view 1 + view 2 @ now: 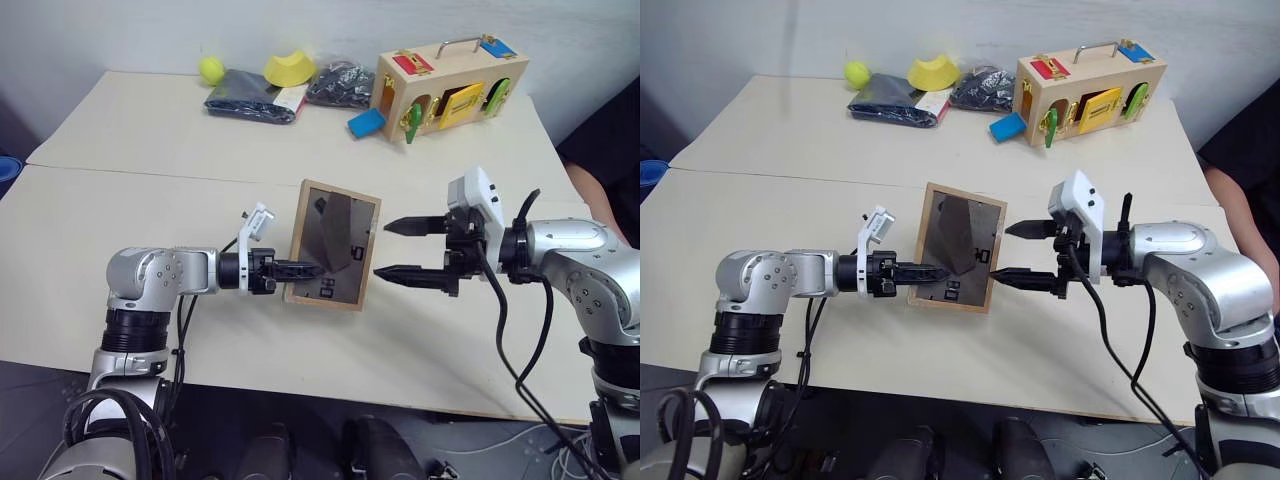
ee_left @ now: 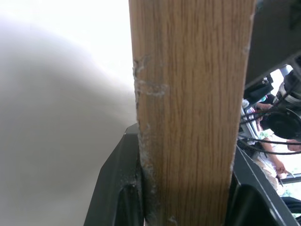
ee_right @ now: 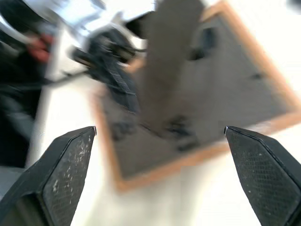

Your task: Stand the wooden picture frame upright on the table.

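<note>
The wooden picture frame [image 1: 331,245] is held up over the table [image 1: 150,200], its dark back panel and prop stand facing the camera, probably clear of the tabletop. The left gripper [image 1: 300,268] is clamped on the frame's left edge. The right gripper [image 1: 395,248] hovers just right of the frame, fingers spread wide, holding nothing.

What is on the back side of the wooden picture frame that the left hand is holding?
The wooden picture frame shows a dark grey back panel with a prop stand swung out and small clips. Its picture side faces away, so the picture is hidden.
</note>
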Motion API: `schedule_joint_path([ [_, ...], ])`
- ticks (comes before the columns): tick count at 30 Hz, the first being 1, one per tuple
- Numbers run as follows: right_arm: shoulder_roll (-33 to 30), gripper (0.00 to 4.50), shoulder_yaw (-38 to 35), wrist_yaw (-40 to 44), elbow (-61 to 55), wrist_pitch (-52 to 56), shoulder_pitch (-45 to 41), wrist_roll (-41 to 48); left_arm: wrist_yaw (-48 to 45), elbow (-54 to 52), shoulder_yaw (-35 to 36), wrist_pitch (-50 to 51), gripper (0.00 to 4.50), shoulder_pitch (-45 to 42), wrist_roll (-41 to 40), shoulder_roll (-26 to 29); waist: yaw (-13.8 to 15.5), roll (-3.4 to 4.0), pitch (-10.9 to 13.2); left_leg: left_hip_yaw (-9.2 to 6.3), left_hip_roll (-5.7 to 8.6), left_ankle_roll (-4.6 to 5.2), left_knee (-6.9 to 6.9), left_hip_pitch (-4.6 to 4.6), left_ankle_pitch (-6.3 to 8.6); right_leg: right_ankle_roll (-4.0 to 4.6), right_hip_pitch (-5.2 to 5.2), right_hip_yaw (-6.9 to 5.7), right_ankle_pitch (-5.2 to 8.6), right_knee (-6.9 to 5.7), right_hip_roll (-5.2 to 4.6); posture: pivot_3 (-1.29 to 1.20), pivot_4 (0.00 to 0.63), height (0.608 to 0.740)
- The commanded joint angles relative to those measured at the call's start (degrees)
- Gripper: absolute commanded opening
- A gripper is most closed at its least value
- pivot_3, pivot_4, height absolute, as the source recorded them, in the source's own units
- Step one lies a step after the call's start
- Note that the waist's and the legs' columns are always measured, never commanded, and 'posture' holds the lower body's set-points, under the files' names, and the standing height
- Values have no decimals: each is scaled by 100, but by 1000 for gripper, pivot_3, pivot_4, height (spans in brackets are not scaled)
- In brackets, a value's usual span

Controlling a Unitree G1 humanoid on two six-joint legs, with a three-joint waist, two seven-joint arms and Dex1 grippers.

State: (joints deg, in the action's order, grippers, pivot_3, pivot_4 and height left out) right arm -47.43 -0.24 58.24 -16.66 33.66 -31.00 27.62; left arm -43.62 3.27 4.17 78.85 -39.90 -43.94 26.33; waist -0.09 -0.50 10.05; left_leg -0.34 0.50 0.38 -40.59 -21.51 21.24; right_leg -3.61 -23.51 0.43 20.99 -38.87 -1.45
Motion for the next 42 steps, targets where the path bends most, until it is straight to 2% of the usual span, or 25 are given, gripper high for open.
schedule_joint_path([
  [1,-109,4500,143,-302,930,-3752,249,-1941,-216,-145,113,43,1275,-122,-244,137,-3,-1,1,3,2,0,1,0,0,0,0,1,0,0,0,0,150,740],
  [3,39,4500,293,-834,1673,-5495,121,-2766,-291,-212,101,91,1275,-117,-303,214,-38,-1,1,5,3,1,1,0,-1,0,-2,3,0,-3,0,0,150,740],
  [5,109,4500,589,-1726,2527,-7387,-201,-4012,-319,-256,168,220,1275,-153,-414,256,-90,0,1,9,3,-2,1,2,-4,0,-5,4,0,-11,1,0,150,740],
  [7,203,4500,743,-2402,3107,-8473,-497,-4807,-302,-255,236,331,1275,-201,-492,258,-127,1,2,8,3,-3,-1,2,-10,0,-8,4,0,-17,0,0,150,740],
  [10,460,4500,850,-3448,3678,-9314,-930,-5793,-287,-243,329,509,1275,-282,-624,255,-183,1,2,8,3,-10,-3,4,-17,2,-9,5,-1,-27,0,0,150,740],
  [12,611,4500,915,-4154,3999,-9750,-1191,-6419,-273,-269,359,594,1275,-307,-698,261,-181,1,2,7,2,-17,-5,5,-25,6,-14,4,-2,-41,1,0,150,740],
  [15,769,3938,991,-4923,4253,-10070,-1426,-7015,-243,-271,391,653,1275,-330,-732,264,-170,1,2,6,3,-24,-8,7,-30,12,-18,4,0,-58,1,0,150,740],
  [21,933,2107,1301,-6400,4557,-10040,-1830,-8184,-200,-154,492,733,1275,-358,-752,288,-169,2,2,8,3,-23,-11,6,-31,13,-19,5,1,-61,1,0,150,740],
  [22,966,1933,1393,-6570,4647,-9973,-1947,-8324,-211,-171,486,734,1275,-346,-746,316,-175,2,2,7,3,-24,-11,6,-32,14,-20,4,1,-62,2,0,150,740],
  [24,997,1816,1582,-6879,4833,-9861,-2164,-8570,-226,-236,464,709,2046,-304,-716,385,-199,2,2,8,3,-28,-10,7,-34,15,-21,5,1,-64,2,0,150,740],
  [25,1000,1715,1674,-6992,4951,-9824,-2267,-8644,-244,-293,464,683,2261,-269,-709,451,-209,2,2,8,3,-28,-11,10,-34,16,-19,5,1,-65,3,0,150,740],
  [27,1001,1299,1851,-7054,5211,-9808,-2448,-8678,-262,-447,493,581,2835,-189,-671,661,-229,2,2,7,3,-32,-7,11,-38,19,-20,4,1,-66,4,0,150,740],
  [30,982,1237,2092,-7034,5555,-9888,-2652,-8564,-351,-771,507,261,3726,35,-551,1176,-280,2,2,7,3,-34,1,11,-40,20,-21,5,1,-65,4,0,150,740],
  [32,987,1237,2230,-6876,5841,-9985,-2797,-8392,-362,-1075,920,0,4359,383,-500,1701,-343,3,3,7,3,-33,4,12,-41,20,-21,5,1,-63,4,0,150,740],
  [33,965,1237,2296,-6822,5950,-10050,-2862,-8343,-349,-1202,1265,-51,4500,577,-548,1940,-368,2,4,11,3,-34,10,15,-41,20,-21,8,1,-63,4,0,150,740],
  [36,1000,1236,2416,-6147,6418,-10304,-2963,-7650,-543,-1887,2215,-445,4500,1398,-674,2540,-465,-12,13,7,3,-41,29,19,-48,30,-23,5,5,-60,4,0,150,740],
  [38,1123,1234,2389,-5232,6828,-10348,-2913,-6524,-740,-2574,2596,-794,4500,1937,-824,2654,-470,-13,15,8,3,-41,45,28,-52,32,-19,5,5,-54,2,0,150,740],
  [40,1322,1228,2329,-3313,6621,-9627,-2542,-4305,-641,-3239,2924,-988,4500,2321,-1020,2525,-463,-13,16,6,3,-38,48,33,-54,33,-7,2,5,-43,0,0,150,740],
  [42,1457,1227,2119,-1279,5677,-7991,-2058,-2159,-487,-3595,3009,-1226,4500,2529,-1054,2407,-434,-13,17,-6,2,-33,44,41,-56,35,14,-8,3,-32,-2,0,150,740],
])
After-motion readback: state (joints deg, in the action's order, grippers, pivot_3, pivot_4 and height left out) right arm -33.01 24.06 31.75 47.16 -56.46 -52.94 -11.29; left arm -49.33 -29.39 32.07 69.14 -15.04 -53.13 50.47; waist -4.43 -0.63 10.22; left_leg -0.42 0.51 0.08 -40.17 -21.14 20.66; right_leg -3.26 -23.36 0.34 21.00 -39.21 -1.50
